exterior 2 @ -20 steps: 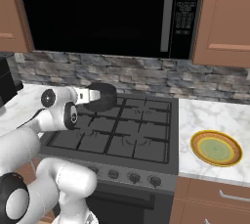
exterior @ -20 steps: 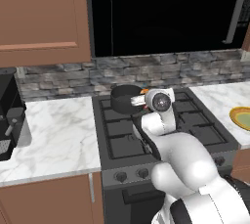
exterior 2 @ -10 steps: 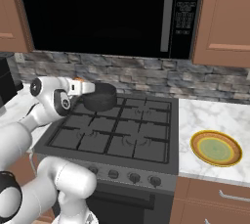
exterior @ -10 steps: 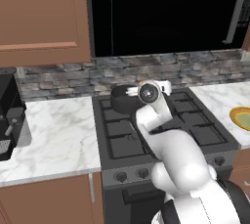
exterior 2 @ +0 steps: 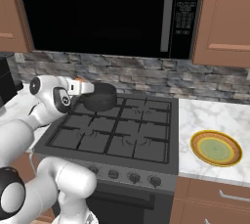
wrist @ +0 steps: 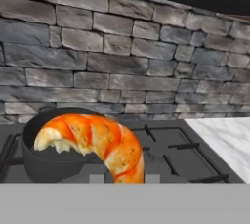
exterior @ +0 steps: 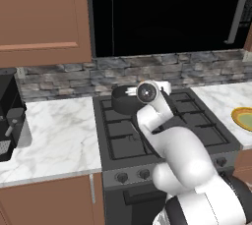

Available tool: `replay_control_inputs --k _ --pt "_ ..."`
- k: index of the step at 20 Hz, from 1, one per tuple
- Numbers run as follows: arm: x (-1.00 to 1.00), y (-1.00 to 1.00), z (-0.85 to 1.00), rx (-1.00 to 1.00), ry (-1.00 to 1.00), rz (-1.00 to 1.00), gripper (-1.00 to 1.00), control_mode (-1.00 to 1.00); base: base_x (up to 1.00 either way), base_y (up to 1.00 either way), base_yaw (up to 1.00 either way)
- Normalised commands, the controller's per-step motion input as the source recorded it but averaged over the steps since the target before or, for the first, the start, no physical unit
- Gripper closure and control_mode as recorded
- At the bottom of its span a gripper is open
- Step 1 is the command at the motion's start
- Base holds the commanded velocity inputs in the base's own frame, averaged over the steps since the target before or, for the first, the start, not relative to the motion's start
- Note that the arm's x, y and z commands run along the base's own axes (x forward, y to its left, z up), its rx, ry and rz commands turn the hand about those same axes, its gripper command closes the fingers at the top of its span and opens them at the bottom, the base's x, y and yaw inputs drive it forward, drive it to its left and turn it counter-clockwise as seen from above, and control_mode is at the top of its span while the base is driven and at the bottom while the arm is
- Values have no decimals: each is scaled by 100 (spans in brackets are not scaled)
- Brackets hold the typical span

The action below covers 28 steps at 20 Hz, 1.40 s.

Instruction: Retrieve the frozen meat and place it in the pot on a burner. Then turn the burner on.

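Orange-brown crescent of frozen meat [wrist: 100, 145] sits clamped in my gripper [wrist: 124, 179] beside the short dark grey metal pot [wrist: 51, 157]; letting go here risks dropping it outside the rim.

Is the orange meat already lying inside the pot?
No. In the hand view the frozen meat hangs in front of the camera, held up, while the pot sits behind it on the stove.

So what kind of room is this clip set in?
A rendered home kitchen: a gas stove with a pot on a back burner, a microwave above it, and marble counters under wooden cabinets.
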Motion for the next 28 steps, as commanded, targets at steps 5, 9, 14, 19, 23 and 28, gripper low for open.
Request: replay_control_inputs --k 5,9,14,19,23,28 --pt "6 0 -1 12 12 0 100 -100 0 0 0" --pt "3 0 0 14 10 1 100 -100 0 0 0" --pt "11 1 0 9 2 4 100 -100 0 0 0" --pt "22 3 -3 0 0 5 100 -100 0 0 0" --pt "25 5 -3 0 0 4 100 -100 0 0 0" --pt "25 8 -19 0 2 2 100 -100 0 0 0"
